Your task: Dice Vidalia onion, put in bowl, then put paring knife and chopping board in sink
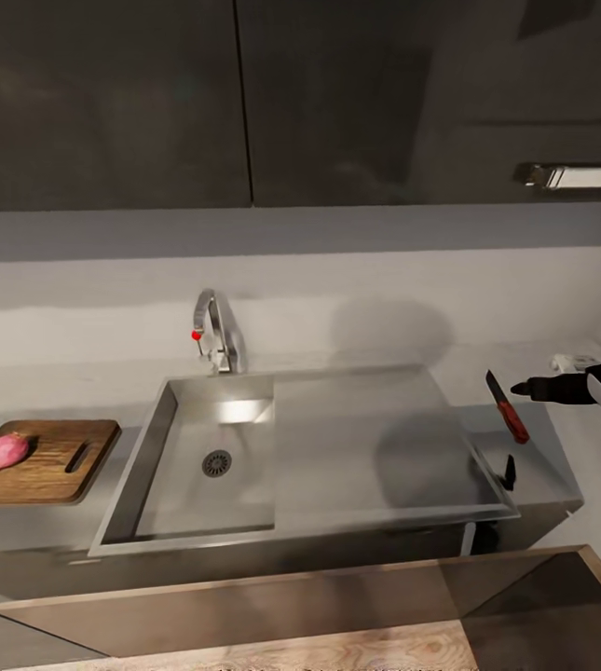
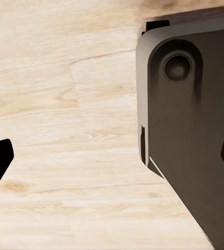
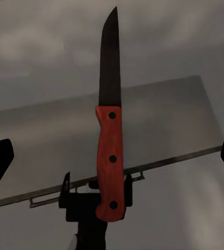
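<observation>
Head view: right gripper [image 1: 524, 389] at the right edge, arm reaching in from the right, fingers pointing left, paring knife [image 1: 507, 406] at its tip over the countertop [image 1: 561, 475] beside the sink [image 1: 300, 457]; whether it's clamped is hard to read here. Vidalia onion [image 1: 7, 451] sits whole on the chopping board [image 1: 44, 461], far left past the basin, so the knife must travel left across the sink; left arm would be nearer the board. Left wrist view: left gripper [image 2: 112, 156] fingers wide, nothing between, aimed down at wood floor [image 2: 65, 130] beside the robot base [image 2: 190, 135]. Right wrist view: knife's red handle runs along the view's middle, blade pointing away from the camera, a small black clamp part behind the handle base; outer finger tips stand wide at both edges, so I can't tell the grip for sure.
</observation>
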### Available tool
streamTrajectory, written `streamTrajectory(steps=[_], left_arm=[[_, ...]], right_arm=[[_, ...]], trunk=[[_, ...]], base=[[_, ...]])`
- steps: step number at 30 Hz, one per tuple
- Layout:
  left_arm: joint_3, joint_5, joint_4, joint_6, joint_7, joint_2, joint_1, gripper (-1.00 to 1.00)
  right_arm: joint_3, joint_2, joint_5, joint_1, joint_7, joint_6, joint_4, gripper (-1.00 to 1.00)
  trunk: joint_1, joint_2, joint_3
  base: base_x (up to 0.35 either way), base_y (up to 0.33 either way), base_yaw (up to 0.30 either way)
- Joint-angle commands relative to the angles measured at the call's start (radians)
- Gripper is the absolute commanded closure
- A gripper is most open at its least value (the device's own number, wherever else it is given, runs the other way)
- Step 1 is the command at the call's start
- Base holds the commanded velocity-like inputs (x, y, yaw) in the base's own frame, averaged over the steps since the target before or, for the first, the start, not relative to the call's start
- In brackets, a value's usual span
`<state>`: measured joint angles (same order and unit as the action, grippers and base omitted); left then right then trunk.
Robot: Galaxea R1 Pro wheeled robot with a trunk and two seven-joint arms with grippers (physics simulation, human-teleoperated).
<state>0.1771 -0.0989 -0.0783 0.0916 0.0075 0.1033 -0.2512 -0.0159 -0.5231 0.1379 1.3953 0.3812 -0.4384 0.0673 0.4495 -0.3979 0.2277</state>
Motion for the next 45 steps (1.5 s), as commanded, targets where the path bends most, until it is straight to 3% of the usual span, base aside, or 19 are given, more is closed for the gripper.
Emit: streamTrajectory(steps=[1, 45], left_arm=[[0.009, -0.01, -0.004, 0.007, 0.0, -0.001, -0.002, -1.0], [0.009, -0.01, -0.004, 0.008, 0.0, -0.007, -0.002, -1.0]], right_arm=[[-0.001, -0.001, 0.008, 0.001, 0.007, -0.003, 0.002, -1.0], [-0.002, -0.001, 0.005, 0.001, 0.001, -0.002, -0.001, -1.0]], trunk=[[0.001, -0.002, 0.003], [0.001, -0.002, 0.062]], base=[[0.0, 0.0, 0.0], [0.0, 0.0, 0.0]])
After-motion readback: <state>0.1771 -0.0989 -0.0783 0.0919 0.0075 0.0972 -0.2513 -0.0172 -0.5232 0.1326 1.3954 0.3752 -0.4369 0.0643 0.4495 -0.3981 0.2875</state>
